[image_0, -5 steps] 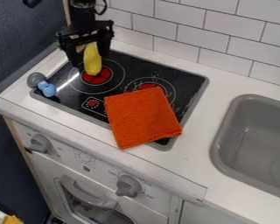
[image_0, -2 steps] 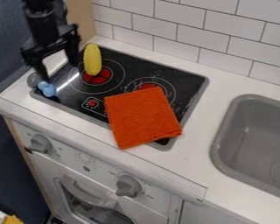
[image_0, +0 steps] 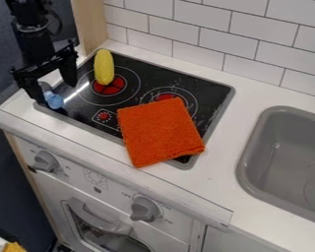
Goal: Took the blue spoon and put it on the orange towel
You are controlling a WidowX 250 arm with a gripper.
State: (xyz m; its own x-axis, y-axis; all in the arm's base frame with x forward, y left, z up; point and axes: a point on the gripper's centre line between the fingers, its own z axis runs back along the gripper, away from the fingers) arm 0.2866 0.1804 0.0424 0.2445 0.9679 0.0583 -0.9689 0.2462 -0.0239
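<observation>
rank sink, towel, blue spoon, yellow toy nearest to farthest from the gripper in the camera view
1. Blue spoon, stove's left corner
2. Yellow toy, upper left on the stove
3. Towel, middle, overlapping the stove's near edge
4. Sink, far right

One blue spoon [image_0: 53, 101], one orange towel [image_0: 160, 133], one yellow oblong [image_0: 104, 67], one sink [image_0: 244, 170], two grey knobs [image_0: 145, 209]
</observation>
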